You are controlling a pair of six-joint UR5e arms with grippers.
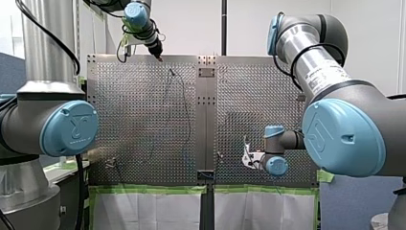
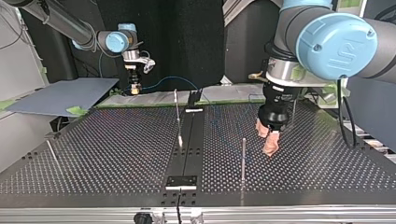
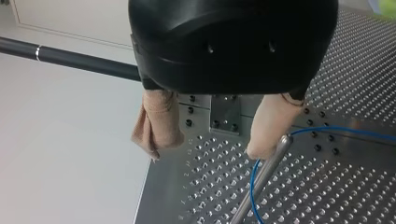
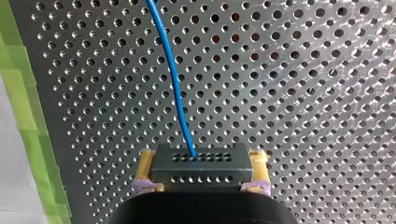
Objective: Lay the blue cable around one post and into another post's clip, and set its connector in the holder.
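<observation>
Perforated metal desk (image 1: 143, 120), edged with green tape (image 4: 28, 116) on the side nearest the arms' bases. In the top view, a thin rod (image 2: 177, 114) stands near the middle seam, and a grey sheet (image 2: 60, 95) lies off the desk at that view's left. My left tool (image 3: 203, 149) hangs over the far part of the desk with its beige pads (image 3: 156, 123) spread wide and nothing between them. A metal post (image 3: 261, 179) stands just outside one pad, so close that contact cannot be told. It leans across the wrist view between that pad and the cable beyond. A small screwed plate (image 3: 224, 114) sits on the desk ahead of the gap. My right tool (image 4: 201, 168) is at the tape-edged side, clamped on a black connector (image 4: 201, 161) with rows of small holes. Yellow pads (image 4: 147, 163) press its two short ends, and its long axis runs crosswise between them. The blue cable (image 4: 175, 84) leaves the connector's upper face and runs almost straight ahead of the tool, roughly parallel to the taped edge, with a slight bow. It is clear of the desk near the connector. At the other end, seen from the left wrist, it comes in low over the holes from the side and curves round the foot of the post.
</observation>
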